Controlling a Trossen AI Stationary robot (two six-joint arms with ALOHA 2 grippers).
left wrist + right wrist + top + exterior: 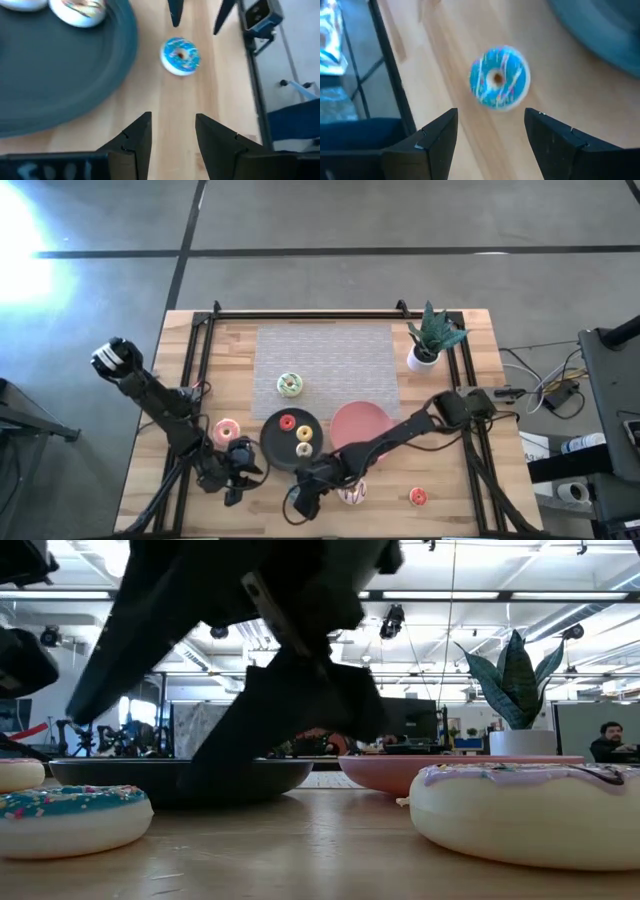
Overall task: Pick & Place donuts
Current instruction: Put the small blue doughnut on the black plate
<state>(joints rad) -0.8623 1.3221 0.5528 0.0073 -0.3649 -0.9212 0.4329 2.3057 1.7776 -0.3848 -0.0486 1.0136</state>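
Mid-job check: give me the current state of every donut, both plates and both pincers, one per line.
Black plate: holds three donuts.
Red donut: on black plate.
Yellow donut: on black plate.
White donut: on black plate.
Pink plate: nothing seen on it.
Blue donut: loose on table, between both pincers.
Green donut: on mat.
Pink donut: on table.
Orange donut: on table.
Left pincer: open, empty.
Right pincer: open, empty.
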